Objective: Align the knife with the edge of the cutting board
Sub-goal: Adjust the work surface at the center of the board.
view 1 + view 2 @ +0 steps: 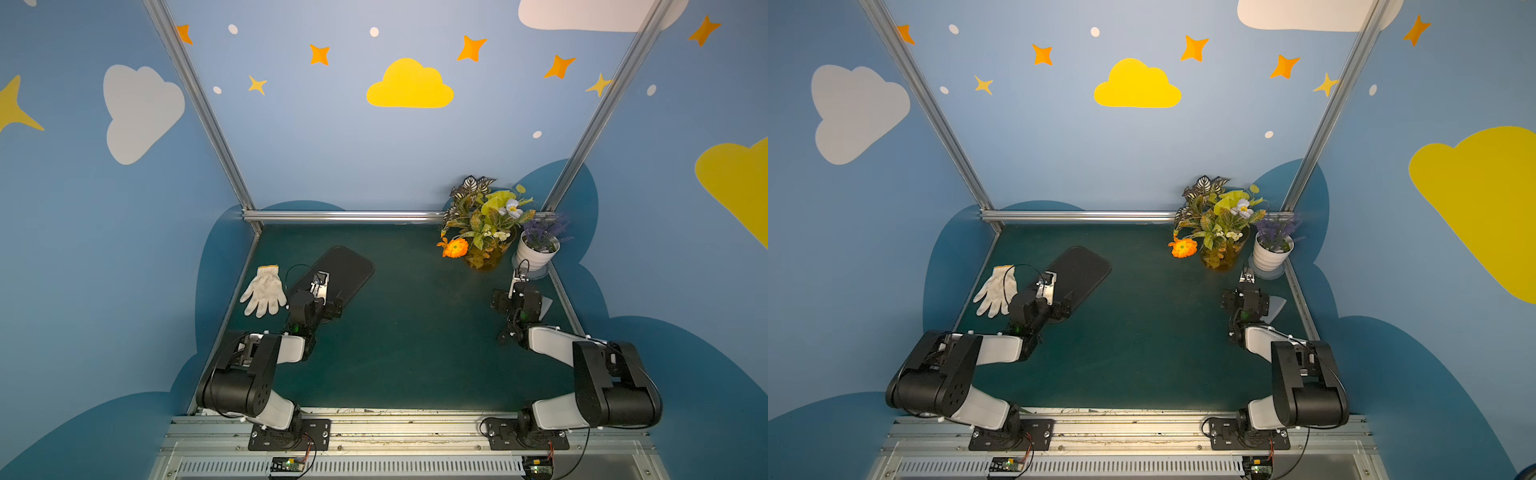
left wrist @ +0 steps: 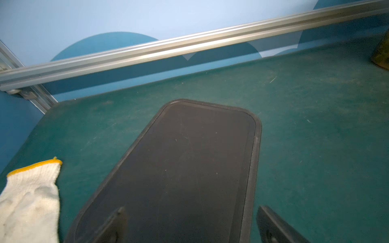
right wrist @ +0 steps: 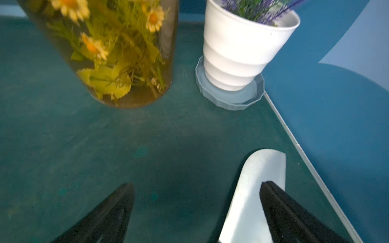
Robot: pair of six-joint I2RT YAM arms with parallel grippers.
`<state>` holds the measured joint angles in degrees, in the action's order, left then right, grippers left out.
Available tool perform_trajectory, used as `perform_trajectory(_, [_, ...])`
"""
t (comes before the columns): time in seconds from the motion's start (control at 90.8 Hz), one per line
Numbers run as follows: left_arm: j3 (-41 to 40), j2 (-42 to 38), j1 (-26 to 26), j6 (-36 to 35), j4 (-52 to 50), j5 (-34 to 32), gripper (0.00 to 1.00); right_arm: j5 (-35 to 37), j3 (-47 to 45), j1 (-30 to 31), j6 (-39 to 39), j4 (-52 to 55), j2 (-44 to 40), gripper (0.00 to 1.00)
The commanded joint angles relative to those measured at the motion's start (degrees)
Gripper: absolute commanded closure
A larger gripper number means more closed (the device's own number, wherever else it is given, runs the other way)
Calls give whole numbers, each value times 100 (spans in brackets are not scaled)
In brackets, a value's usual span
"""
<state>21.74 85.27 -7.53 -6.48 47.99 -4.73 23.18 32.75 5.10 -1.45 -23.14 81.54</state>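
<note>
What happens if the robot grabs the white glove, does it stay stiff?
Probably floppy: the glove is knitted cloth, lying flat and slightly rumpled. It looks thin, so it is likely light. Pushed across the green table, it may bunch up rather than slide.

Flat black grooved-rim cutting board (image 2: 189, 168) lies on green mat (image 2: 315, 136); white knit yellow-cuffed glove (image 2: 29, 199) lies beside it, apart.

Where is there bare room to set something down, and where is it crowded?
Bare: the wide middle of the mat, between the board and the vase, down to the near edge; also the far strip behind the board. Crowded: the far right, with vase, pot and knife; the left edge, with glove beside the board.
</note>
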Motion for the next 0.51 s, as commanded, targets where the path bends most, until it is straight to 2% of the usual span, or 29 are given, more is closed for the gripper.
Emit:
perform_trajectory(0.0, [239,-338,-190,-41,-621,-984,0,447,397,8,-459,1190,-367,2])
perform_trajectory(0.11, [630,-614,-445,47,-1366,-2094,0,578,796,-18,-990,2263,-653,2])
perform_trajectory(0.242, [1394,-969,-475,818,-2668,-2573,0,609,1391,-83,-2015,3725,-917,2])
perform_trajectory(0.374, [2195,-1230,-472,1879,-4300,-3023,0,-166,1880,-159,-2211,5038,-1246,2])
perform_trajectory(0.495, [3051,-1174,-471,2336,-5790,-2799,0,-1382,1804,-143,-2290,5468,-1685,2])
